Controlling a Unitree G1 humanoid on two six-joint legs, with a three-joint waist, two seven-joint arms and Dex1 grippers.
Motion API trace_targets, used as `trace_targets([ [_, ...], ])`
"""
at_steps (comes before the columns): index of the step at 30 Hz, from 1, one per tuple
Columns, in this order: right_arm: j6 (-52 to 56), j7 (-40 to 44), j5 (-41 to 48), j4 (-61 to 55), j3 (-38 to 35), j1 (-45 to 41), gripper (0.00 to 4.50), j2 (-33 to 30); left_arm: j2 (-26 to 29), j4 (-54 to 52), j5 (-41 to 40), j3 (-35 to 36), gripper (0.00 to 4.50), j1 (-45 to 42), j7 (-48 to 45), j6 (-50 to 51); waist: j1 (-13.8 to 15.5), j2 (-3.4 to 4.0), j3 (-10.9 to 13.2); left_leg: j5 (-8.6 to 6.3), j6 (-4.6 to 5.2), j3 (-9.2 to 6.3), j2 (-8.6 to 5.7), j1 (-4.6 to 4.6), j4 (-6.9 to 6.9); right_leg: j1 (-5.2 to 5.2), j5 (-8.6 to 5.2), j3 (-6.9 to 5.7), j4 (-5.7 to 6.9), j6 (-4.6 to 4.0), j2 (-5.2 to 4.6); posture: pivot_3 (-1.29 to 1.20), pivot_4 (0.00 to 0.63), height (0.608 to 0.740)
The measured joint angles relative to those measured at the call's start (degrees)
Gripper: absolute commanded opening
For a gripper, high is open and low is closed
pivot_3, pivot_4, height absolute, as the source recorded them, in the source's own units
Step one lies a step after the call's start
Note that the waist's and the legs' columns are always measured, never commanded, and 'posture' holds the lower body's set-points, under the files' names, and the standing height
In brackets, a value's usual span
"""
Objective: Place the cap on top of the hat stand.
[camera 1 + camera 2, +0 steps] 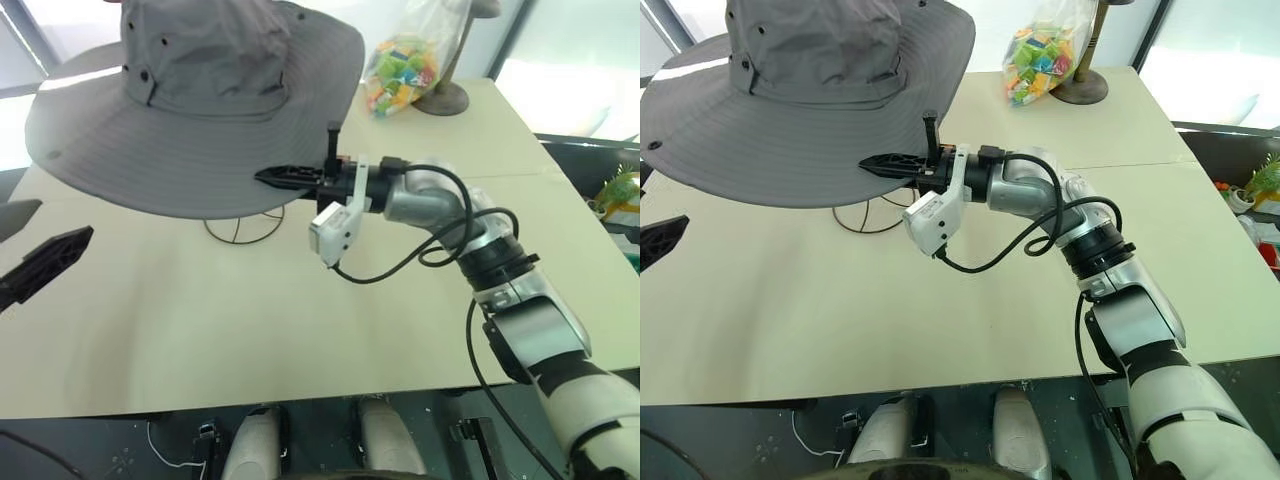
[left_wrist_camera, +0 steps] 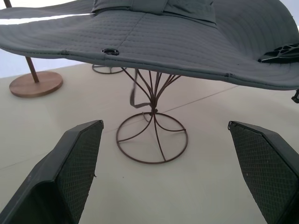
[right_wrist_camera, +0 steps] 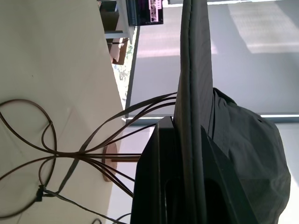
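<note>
Left gripper (image 2: 163,177) fingers spread, right gripper (image 1: 880,163) pinching cap (image 1: 200,130) brim, hat stand (image 2: 152,135) beneath

Grey sun hat (image 1: 200,110), concentric stitch lines on brim, dark eyelets. Dark brown wire hat stand (image 2: 152,135). Beige table (image 1: 300,330). Multicoloured blocks in clear bag (image 1: 400,75). Black gripper fingers (image 2: 70,172), diamond-textured pads.

A robot test room: a beige table (image 1: 300,330) beside large bright windows (image 1: 1210,40).
</note>
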Motion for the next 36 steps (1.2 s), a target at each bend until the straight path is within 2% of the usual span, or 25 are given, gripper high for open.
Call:
trace_targets([
  [4, 0.8, 2.0, 2.3, 0.0, 0.3, 0.9, 0.04, 0.2, 0.0, 0.0, 0.0, -0.3, 4.5, -0.4, 0.1, 0.0, 0.0, 0.0, 0.0, -0.01, 0.02, -0.01, 0.0, 0.0, 0.0, 0.0, 0.0, 0.0, 0.0, 0.0, -0.01, 0.0, 0.15, 0.739],
  [5, 0.9, 2.3, 2.6, -0.1, 0.3, 0.9, 0.32, 0.2, 0.0, 0.0, 0.1, -0.3, 4.5, -0.4, 0.2, 0.0, 0.0, 0.0, 0.0, -0.02, 0.03, -0.01, 0.0, 0.0, 0.0, 0.0, 0.0, 0.0, 0.0, 0.0, -0.01, 0.0, 0.15, 0.739],
  [7, 1.3, 2.9, 3.0, -0.1, 0.3, 0.9, 0.92, 0.2, 0.0, 0.0, 0.1, -0.4, 4.5, -0.6, 0.2, -0.1, 0.0, 0.0, 0.0, -0.02, 0.03, -0.01, 0.0, 0.0, 0.0, 0.0, 0.0, 0.0, 0.0, 0.0, -0.01, 0.0, 0.15, 0.739],
  [8, 1.4, 3.1, 3.2, -0.1, 0.3, 0.9, 1.36, 0.2, 0.0, 0.0, 0.1, -0.6, 4.5, -0.7, 0.2, -0.1, 0.0, 0.0, 0.0, -0.03, 0.04, -0.01, 0.0, 0.0, 0.0, 0.0, 0.0, 0.0, 0.0, 0.0, -0.01, 0.0, 0.15, 0.739],
  [14, 2.2, 3.7, 3.3, -0.1, 0.2, 1.0, 4.44, 0.1, 0.0, 0.3, 0.2, -0.9, 4.5, -1.5, 0.1, -0.1, 0.0, 0.0, 0.0, -0.02, 0.03, -0.01, 0.0, 0.0, 0.0, 0.0, 0.0, 0.0, 0.0, 0.0, -0.02, 0.0, 0.15, 0.739],
  [15, 2.2, 3.6, 3.2, -0.2, 0.2, 1.1, 4.48, 0.0, 0.0, 0.3, 0.2, -1.0, 4.5, -1.5, 0.1, -0.1, 0.0, 0.0, 0.0, -0.02, 0.03, -0.01, 0.0, 0.0, 0.0, 0.0, 0.0, 0.0, 0.0, 0.0, -0.02, 0.0, 0.15, 0.739],
  [25, 0.8, 0.3, -2.0, -0.3, 0.2, 1.6, 4.48, -1.4, 0.3, 1.5, 1.6, -2.6, 4.5, -2.9, -0.7, -0.1, 0.0, 0.0, 0.0, 0.0, 0.0, 0.0, -0.01, 0.0, 0.0, -0.01, 0.0, 0.0, 0.0, 0.0, 0.0, 0.0, 0.15, 0.739],
  [28, 1.3, 0.0, -2.1, -0.3, 0.2, 1.5, 3.66, -1.4, 0.3, 1.9, 2.0, -3.1, 4.5, -3.6, -1.0, -0.2, 0.1, 0.0, 0.0, 0.0, 0.01, -0.01, -0.01, 0.0, 0.0, 0.0, 0.0, 0.0, 0.0, 0.0, 0.0, 0.0, 0.15, 0.739],
  [33, 1.2, -1.8, -4.4, -0.3, 0.1, 0.3, 1.0, -1.7, 0.2, 1.9, 2.4, -4.0, 4.5, -3.9, -1.1, -0.2, 0.1, 0.0, 0.0, 0.0, 0.0, -0.01, -0.01, 0.0, 0.0, 0.0, 0.0, 0.0, 0.0, 0.0, 0.0, 0.0, 0.15, 0.739],
  [35, 1.1, -2.7, -6.0, -0.3, 0.1, 0.2, 0.08, -2.4, 0.2, 1.9, 2.4, -4.1, 4.5, -3.9, -1.1, -0.2, 0.1, 0.0, 0.0, 0.0, 0.0, -0.01, -0.01, 0.0, 0.0, 0.0, 0.0, 0.0, -0.01, 0.0, -0.01, 0.0, 0.15, 0.739],
  [36, 0.9, -3.1, -6.9, -0.3, 0.1, 0.2, 0.08, -2.9, 0.2, 1.9, 2.4, -4.1, 4.5, -3.9, -1.1, -0.2, 0.1, 0.0, 0.0, 0.0, 0.0, 0.0, -0.01, 0.0, 0.0, -0.01, 0.0, 0.0, -0.01, 0.0, -0.01, 0.0, 0.15, 0.739],
])
